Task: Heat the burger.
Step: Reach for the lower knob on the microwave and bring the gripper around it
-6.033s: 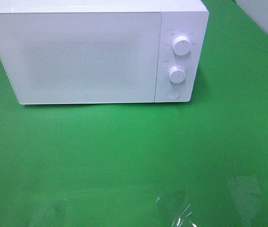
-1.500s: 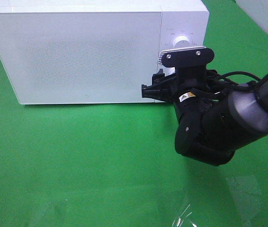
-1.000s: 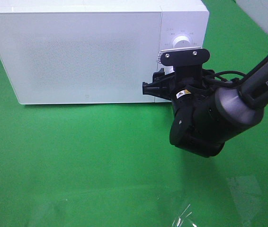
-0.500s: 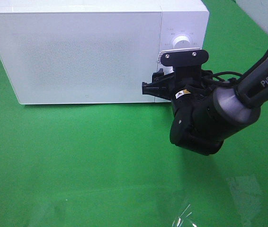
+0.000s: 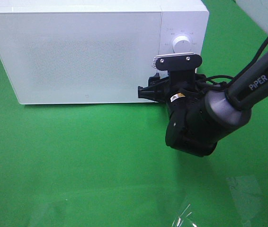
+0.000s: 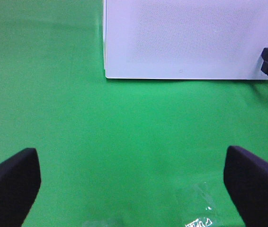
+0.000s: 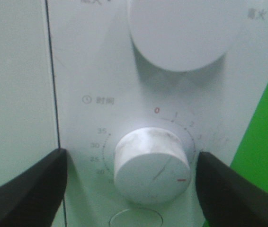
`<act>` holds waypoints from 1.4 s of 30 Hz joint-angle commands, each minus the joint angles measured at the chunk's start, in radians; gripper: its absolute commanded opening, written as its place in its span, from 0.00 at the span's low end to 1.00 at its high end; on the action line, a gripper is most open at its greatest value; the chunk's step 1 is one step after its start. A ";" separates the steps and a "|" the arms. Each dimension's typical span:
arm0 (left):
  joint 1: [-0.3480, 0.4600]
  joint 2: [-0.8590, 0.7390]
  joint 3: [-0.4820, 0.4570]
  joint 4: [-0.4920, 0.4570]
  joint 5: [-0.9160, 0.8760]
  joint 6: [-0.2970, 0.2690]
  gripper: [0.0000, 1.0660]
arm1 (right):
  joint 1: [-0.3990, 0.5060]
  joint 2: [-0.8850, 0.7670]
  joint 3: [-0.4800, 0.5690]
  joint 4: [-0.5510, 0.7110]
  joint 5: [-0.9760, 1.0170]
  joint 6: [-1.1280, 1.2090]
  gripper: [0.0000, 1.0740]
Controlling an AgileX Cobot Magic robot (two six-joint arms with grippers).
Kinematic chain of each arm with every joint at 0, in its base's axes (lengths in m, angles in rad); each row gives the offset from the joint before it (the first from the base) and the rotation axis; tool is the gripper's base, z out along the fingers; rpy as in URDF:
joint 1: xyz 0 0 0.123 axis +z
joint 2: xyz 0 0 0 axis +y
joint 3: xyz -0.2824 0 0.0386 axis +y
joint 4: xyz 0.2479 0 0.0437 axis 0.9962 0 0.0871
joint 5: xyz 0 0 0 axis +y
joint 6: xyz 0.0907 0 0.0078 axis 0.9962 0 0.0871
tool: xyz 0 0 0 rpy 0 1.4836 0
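The burger is out of view; the white microwave [image 5: 86, 56] stands shut at the back of the green cloth. My right gripper [image 5: 149, 91] is up against the microwave's control panel, below the upper knob [image 5: 181, 45]. In the right wrist view the gripper [image 7: 130, 160] is open, with one finger [image 7: 25, 189] on each side of the lower timer knob [image 7: 152, 163], not touching it. The knob's mark points toward the upper right. My left gripper [image 6: 133, 184] is open and empty, well above the cloth in front of the microwave [image 6: 191, 38].
A round button [image 7: 136, 220] sits under the timer knob. Crumpled clear plastic film [image 5: 183, 215] lies on the cloth near the front edge and also shows in the left wrist view [image 6: 198, 208]. A pale wall [image 5: 266, 19] borders the far right corner.
Six seconds ago no arm was in view. In the last second the right gripper has shifted slightly left and down along the control panel, uncovering more of the upper knob.
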 commanded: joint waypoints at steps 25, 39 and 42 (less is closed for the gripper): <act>0.002 -0.017 0.004 -0.011 -0.007 -0.001 0.91 | -0.007 -0.030 -0.017 -0.073 0.038 0.118 0.00; 0.002 -0.017 0.004 -0.011 -0.007 -0.001 0.91 | -0.007 -0.030 -0.017 -0.339 0.098 1.266 0.00; 0.002 -0.017 0.004 -0.011 -0.007 -0.001 0.91 | -0.007 -0.030 -0.017 -0.407 0.088 1.491 0.00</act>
